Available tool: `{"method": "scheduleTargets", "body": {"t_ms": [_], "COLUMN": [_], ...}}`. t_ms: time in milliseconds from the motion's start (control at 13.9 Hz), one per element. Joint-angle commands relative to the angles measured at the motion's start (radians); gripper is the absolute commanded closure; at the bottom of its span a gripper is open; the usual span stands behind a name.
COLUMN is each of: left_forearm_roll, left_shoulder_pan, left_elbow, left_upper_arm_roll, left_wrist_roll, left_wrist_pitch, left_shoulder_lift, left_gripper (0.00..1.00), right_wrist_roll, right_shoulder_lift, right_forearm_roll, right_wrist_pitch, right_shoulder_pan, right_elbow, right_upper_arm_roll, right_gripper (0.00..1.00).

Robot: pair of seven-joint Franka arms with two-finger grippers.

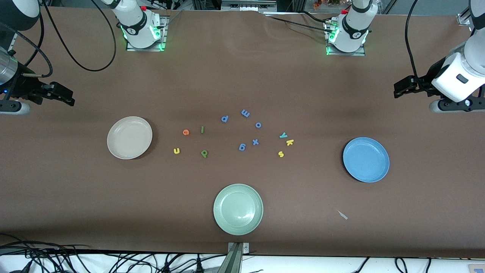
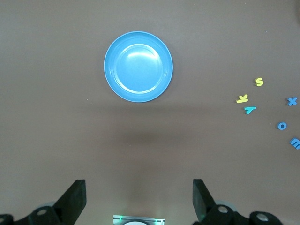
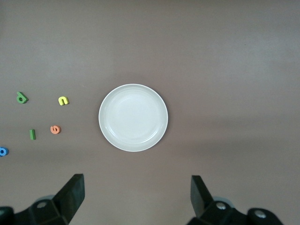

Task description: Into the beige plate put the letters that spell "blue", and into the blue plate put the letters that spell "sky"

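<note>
The brown table [image 1: 242,76] is the largest thing, and on it I see three plates: the pale green plate [image 1: 238,209] at the lower centre of the front view, the blue plate [image 1: 366,159] at the right-centre of that frame, and the beige plate [image 1: 129,137] at the left-centre. All three are empty, so no letter is sorted yet. My left gripper [image 2: 139,199] hangs at the upper right edge of the front view, and my right gripper [image 3: 137,199] at the upper left edge; both have the jaws fully apart and hold nothing, and both are well apart from the letters. Between the plates are the small pieces: the orange e [image 1: 185,132], the thin green l [image 1: 202,129], the yellow u [image 1: 176,151] and the green b [image 1: 204,153] lie near the beige plate; the teal y [image 1: 283,135], the yellow k [image 1: 289,142] and the yellow s [image 1: 281,154] lie toward the blue plate. The five blue letters [image 1: 242,147] in the centre I must leave. I think it is best to take one letter each time, coming straight down, because k and y almost touch.
</note>
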Motion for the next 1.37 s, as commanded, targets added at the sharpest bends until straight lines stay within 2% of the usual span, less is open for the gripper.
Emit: {"method": "scheduleTargets", "body": {"t_ms": [0,144,360,1297], "left_forearm_roll": [-0.005,-0.005,-0.005,-0.005], "left_shoulder_pan": [0.022,0.050,0.050,0.041], "left_elbow": [-0.096,-0.208,-0.259,-0.238], "left_upper_arm_roll": [-0.001,-0.005,-0.007,-0.010], "left_wrist_roll": [0.020,0.020,0.020,0.006], "left_wrist_pitch": [0.066,0.133,0.143,0.115], "left_shoulder_lift": [-0.070,-0.143,-0.178,-0.170], "left_gripper": [0.00,0.00,0.00,0.00], "right_wrist_roll": [-0.013,-0.013,-0.013,-0.013], "right_shoulder_lift": [0.001,0.001,0.001,0.001], "right_forearm_roll": [-0.001,-0.001,0.000,-0.001], "right_wrist_pitch": [-0.012,-0.012,-0.012,-0.012], "right_shoulder_pan": [-0.002,-0.002,-0.002,-0.002], "right_elbow": [0.007,0.008,0.008,0.007], "right_upper_arm_roll": [0.001,0.001,-0.001,0.001], "right_gripper": [0.00,0.00,0.00,0.00]}}
